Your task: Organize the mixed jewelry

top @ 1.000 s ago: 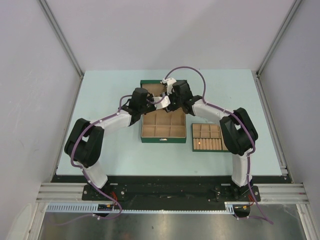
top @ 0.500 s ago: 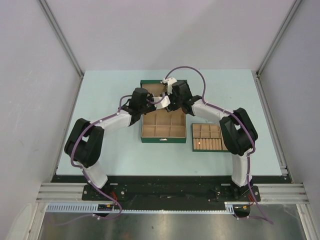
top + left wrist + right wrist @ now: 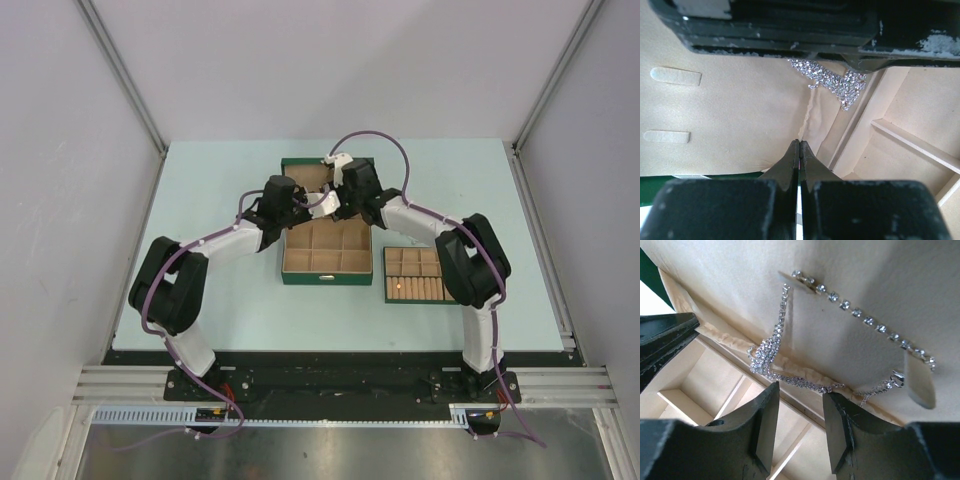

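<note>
The necklace (image 3: 767,352) is a fine sparkling chain. It hangs from a tab on the tan lining of the open lid and trails along the hinge of the green box (image 3: 330,280), with a bunched cluster (image 3: 835,82) at the fold. My right gripper (image 3: 801,390) is open, its fingertips just below the chain at the hinge, one on each side of a short stretch of it. My left gripper (image 3: 799,145) is shut, with nothing visible between the jaws, and points at the lid lining just below the cluster. Both grippers (image 3: 325,203) meet over the back of the box. No smaller loop is in view.
The box's front compartments (image 3: 325,262) lie open below the grippers. The flat green tray (image 3: 386,290) with tan ring rolls lies to the right of the box. The right arm's purple cable (image 3: 385,145) arcs over the back of the table. Two tan tabs (image 3: 675,76) sit on the lid lining.
The right arm has shifted slightly to the left, bringing its gripper closer to the left one over the box's hinge. The left arm has hardly moved.
</note>
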Robot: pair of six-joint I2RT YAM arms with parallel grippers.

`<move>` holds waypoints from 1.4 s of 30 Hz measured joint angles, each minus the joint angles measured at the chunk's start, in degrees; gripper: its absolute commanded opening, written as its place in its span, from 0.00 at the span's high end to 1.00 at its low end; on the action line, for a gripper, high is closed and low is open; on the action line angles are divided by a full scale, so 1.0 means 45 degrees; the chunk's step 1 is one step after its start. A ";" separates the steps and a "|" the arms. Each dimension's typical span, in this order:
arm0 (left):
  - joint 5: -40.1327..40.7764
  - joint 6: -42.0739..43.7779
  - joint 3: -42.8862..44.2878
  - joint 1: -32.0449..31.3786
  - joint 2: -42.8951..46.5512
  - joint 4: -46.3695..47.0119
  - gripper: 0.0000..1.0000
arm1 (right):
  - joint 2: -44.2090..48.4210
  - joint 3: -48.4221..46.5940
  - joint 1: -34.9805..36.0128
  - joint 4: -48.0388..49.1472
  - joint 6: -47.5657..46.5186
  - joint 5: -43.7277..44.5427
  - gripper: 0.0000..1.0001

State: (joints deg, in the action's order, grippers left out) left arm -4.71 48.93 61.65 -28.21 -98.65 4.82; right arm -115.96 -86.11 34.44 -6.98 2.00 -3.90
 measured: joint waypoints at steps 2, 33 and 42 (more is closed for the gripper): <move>0.0000 0.0000 0.0000 0.0000 0.0000 0.0000 1.00 | -0.0049 -0.0058 0.0000 0.0005 0.0034 -0.0034 0.60; -0.0316 -0.0253 -0.0010 0.0000 0.0121 -0.0092 1.00 | 0.0325 -0.0175 0.0146 -0.0466 0.0194 -0.0209 1.00; -0.0457 -0.0335 -0.0010 -0.0005 0.0131 -0.0102 1.00 | 0.0996 -0.0175 0.0117 -0.0597 0.0194 -0.0253 1.00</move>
State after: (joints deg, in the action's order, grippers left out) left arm -6.76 47.42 61.60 -28.23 -98.06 4.36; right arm -111.48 -86.89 34.96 -9.67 2.87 -5.04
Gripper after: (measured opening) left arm 0.004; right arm 0.025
